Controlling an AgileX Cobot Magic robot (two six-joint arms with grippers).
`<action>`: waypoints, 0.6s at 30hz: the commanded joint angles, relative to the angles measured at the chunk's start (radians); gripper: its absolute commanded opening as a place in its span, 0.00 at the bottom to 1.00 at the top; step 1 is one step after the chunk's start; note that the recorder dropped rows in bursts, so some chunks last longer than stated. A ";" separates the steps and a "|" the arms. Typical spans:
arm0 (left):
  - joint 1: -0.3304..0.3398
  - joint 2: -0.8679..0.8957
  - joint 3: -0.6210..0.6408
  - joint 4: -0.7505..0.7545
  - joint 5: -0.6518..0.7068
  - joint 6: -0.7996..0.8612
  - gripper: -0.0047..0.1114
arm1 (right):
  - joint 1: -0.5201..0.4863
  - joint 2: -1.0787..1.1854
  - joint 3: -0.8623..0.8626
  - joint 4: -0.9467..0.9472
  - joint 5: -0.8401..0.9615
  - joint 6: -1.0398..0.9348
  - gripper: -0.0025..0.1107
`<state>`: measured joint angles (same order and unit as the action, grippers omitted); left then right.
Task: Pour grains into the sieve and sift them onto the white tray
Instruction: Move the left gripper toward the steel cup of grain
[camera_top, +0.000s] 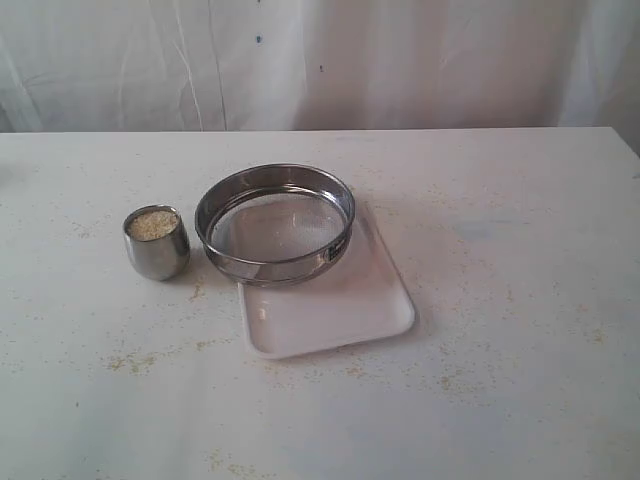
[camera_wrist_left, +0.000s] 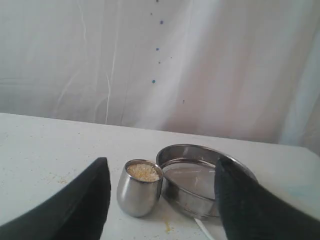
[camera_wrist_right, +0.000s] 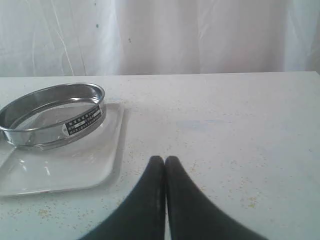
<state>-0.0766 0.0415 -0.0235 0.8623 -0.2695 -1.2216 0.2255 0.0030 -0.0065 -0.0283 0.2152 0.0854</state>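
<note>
Since nothing is in the mesh yet, first pick is the steel cup (camera_wrist_left: 139, 195), so notes on that. Left gripper (camera_wrist_left: 162, 162): jaws wide apart, empty, cup dead ahead and lower, roughly centred in the gap. Right gripper (camera_wrist_right: 165, 160): jaws pressed together, holding nothing, over bare table (camera_wrist_right: 240, 130). The grains (camera_wrist_left: 143, 172) fill the cup almost to the brim. They're loose and will spill at any tilt, so I'd keep it upright until it's over the mesh. Cup looks like smooth polished steel with a rounded wall narrowing to the base: stiff, probably slick, not heavy. I'd clamp across mid-body, under the rim, since lower down the curve could squeeze it out of the pads. The sieve (camera_wrist_left: 195, 185) stands just beside the cup, between it and my right jaws, its mesh bare. It's a rigid ring with a thin wall, so pinch the wall to lift it. It sits on the end of the white tray (camera_wrist_right: 75, 165) farther from my right jaws and overhangs the tray's edge on the cup side. Tray looks like light plastic with a low rim and may slide if nudged. Clearance: the slot between cup and sieve is tight for one left finger. There's open table on the cup's other side and all around my right jaws.
</note>
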 joint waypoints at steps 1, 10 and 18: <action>-0.006 0.095 -0.026 0.140 0.000 -0.079 0.60 | -0.006 -0.003 0.006 -0.002 0.001 0.000 0.02; -0.006 0.432 -0.040 0.115 -0.106 0.051 0.57 | -0.006 -0.003 0.006 -0.002 0.001 0.030 0.02; -0.006 0.732 -0.181 -0.079 -0.174 0.290 0.57 | -0.006 -0.003 0.006 -0.002 0.001 0.027 0.02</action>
<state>-0.0766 0.6831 -0.1508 0.8525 -0.4225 -1.0233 0.2255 0.0030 -0.0065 -0.0283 0.2152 0.1095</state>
